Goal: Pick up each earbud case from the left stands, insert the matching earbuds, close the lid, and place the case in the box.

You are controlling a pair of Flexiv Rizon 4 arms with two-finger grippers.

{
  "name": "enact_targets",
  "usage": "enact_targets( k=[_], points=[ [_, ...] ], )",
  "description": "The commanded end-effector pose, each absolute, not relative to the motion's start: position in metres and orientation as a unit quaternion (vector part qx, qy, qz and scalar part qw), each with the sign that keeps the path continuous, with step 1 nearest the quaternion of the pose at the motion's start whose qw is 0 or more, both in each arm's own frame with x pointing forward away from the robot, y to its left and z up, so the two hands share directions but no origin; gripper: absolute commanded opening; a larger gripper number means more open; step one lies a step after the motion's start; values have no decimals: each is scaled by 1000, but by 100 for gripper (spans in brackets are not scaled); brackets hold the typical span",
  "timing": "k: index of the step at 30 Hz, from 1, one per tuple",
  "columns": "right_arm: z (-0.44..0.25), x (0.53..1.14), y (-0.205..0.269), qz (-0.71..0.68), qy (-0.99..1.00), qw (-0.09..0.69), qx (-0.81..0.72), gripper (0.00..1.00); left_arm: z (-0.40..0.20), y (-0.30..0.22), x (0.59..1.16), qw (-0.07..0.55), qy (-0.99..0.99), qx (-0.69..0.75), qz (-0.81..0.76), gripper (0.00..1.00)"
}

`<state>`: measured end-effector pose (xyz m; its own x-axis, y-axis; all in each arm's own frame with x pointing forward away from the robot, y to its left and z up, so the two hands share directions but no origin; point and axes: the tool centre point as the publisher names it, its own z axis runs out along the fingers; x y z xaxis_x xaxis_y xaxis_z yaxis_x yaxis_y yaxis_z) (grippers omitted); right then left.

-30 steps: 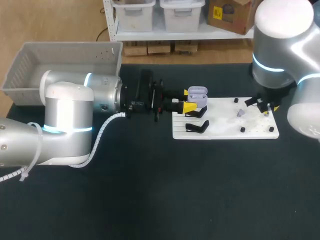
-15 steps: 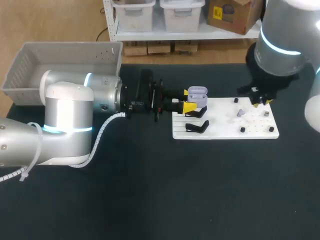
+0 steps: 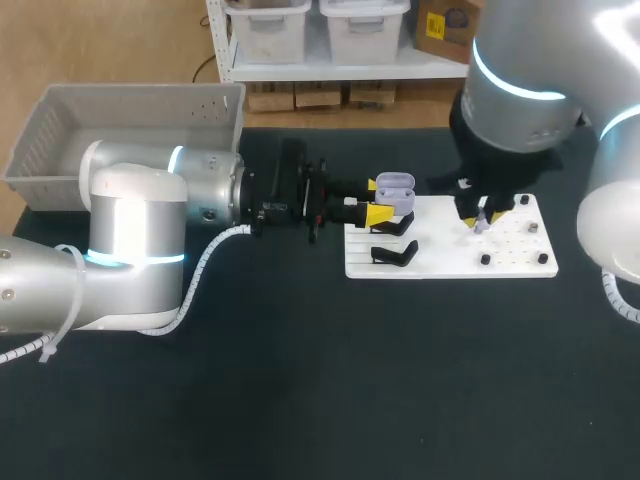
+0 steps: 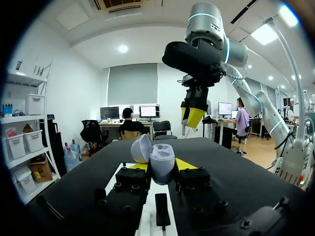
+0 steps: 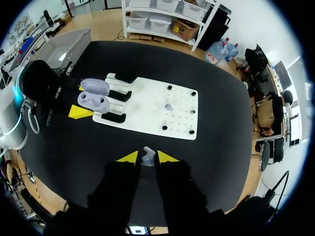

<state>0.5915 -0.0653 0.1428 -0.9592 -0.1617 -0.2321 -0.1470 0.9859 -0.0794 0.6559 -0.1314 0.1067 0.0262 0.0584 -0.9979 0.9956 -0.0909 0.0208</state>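
Head view: right hand (image 3: pixel 481 213), earbud (image 5: pixel 147 156) nearer case (image 3: pixel 395 190)

The small lilac earbud (image 5: pixel 147 156) pinched in the right gripper's (image 5: pixel 147 158) tips is small but can be made out. From above, the silver right arm (image 3: pixel 520 90) is leaving that gripper's tips in view. The open lilac earbud case (image 4: pixel 158 162) is hiding part of one of the left gripper's (image 4: pixel 158 166) fingertips (image 4: pixel 184 164).

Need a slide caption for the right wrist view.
Right gripper pinching a lavender earbud above the white board, open case at the board's stand end.
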Motion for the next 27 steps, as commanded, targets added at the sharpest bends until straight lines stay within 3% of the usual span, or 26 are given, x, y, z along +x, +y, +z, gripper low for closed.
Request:
enact_targets(
  k=[1, 27],
  points=[
    [142, 592, -65, -31, 989, 120, -77, 0, 106, -131, 655, 470, 485, 542, -500, 0],
    [163, 595, -3, -41, 987, 84, 130, 0, 99, -138, 633, 481, 461, 543, -511, 0]
  ],
)
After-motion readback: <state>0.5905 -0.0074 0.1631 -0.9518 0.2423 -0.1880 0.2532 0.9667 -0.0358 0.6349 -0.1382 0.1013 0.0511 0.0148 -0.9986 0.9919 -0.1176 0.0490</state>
